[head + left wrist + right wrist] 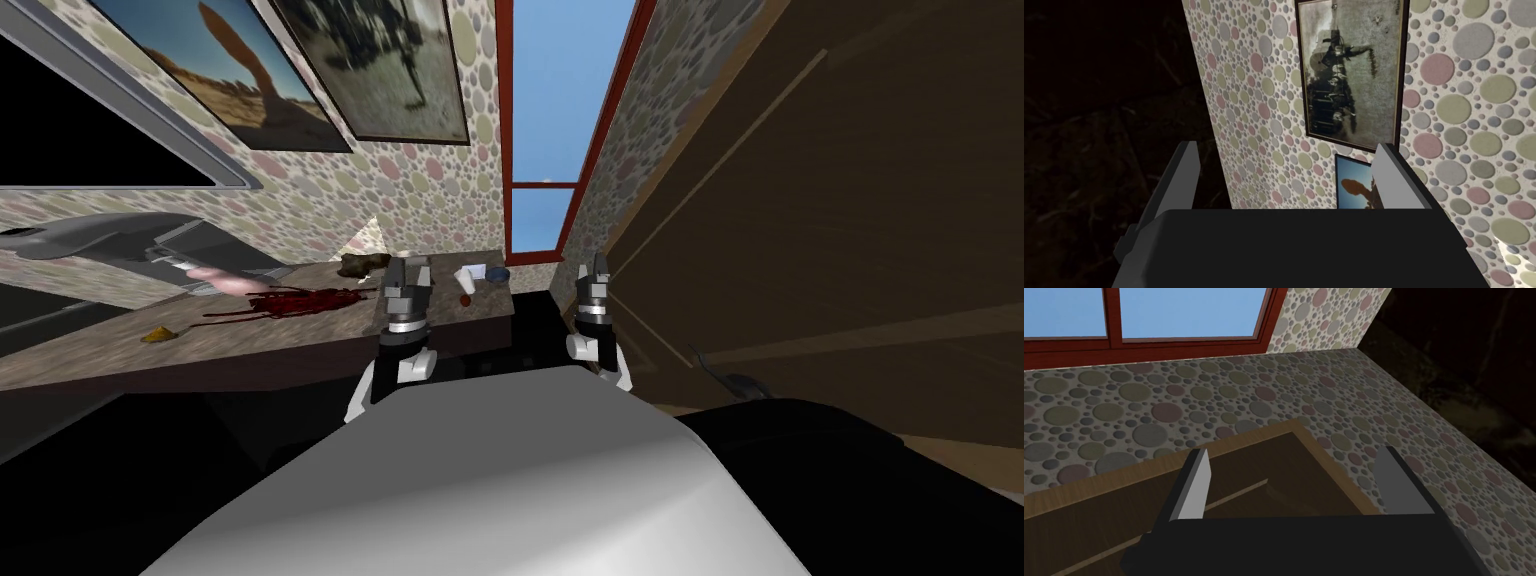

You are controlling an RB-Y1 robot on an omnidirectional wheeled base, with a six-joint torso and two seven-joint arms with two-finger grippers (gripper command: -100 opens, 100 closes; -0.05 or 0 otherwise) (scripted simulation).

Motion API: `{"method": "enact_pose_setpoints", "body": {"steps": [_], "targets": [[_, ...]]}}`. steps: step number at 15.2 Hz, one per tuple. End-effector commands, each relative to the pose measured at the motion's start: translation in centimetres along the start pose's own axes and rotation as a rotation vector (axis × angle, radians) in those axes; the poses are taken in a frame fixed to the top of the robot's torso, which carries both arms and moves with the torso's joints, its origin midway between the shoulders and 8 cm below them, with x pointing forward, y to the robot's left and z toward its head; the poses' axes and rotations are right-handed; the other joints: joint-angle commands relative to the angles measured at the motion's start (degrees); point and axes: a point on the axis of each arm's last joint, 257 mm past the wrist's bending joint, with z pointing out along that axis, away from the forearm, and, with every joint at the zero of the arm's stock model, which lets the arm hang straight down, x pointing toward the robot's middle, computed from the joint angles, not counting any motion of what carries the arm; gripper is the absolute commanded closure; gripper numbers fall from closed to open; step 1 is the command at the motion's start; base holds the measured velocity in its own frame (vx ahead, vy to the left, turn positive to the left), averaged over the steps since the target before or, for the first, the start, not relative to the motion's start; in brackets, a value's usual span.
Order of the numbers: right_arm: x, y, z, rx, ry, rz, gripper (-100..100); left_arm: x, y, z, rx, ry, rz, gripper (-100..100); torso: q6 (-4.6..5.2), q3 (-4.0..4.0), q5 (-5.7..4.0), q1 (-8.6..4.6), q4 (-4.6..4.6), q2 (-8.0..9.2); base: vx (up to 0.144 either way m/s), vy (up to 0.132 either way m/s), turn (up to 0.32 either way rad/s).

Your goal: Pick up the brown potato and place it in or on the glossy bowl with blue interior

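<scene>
A small brown potato lies near the front edge of the speckled counter. To its right, at the counter's end, sits a small bowl with a dark blue inside. My left gripper hovers over the counter to the left of the two, nearer the potato; its wrist view shows the left gripper open and empty, facing the dotted wall. My right gripper hangs past the counter's end, beside the wooden door. The right gripper is open with nothing between its fingers.
A white cup stands beside the bowl. A red smear, a pink object and a yellow scrap lie further left. A tall wooden door lines the right side.
</scene>
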Motion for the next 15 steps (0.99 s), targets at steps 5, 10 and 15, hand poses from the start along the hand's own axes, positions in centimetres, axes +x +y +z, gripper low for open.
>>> {"method": "enact_pose_setpoints", "body": {"steps": [5,10,15], "targets": [[0.0,0.0,0.0,0.000,0.000,0.000,0,2.6,1.7,0.3,-0.087,0.117,-0.069,-100,0.00,0.01,0.01,0.03,0.00,0.02,-0.040,0.101,-0.177],[0.0,0.0,0.0,0.000,0.000,0.000,0,4.2,3.1,0.1,-0.159,0.186,-0.109,-100,-0.01,-0.02,0.00,0.00,-0.01,-0.05,-0.038,0.101,-0.157],[0.0,0.0,0.0,0.000,0.000,0.000,0,5.8,4.7,-0.4,-0.242,0.256,-0.144,-100,0.00,0.00,0.00,0.00,0.00,0.00,-0.052,0.099,-0.170]]}}
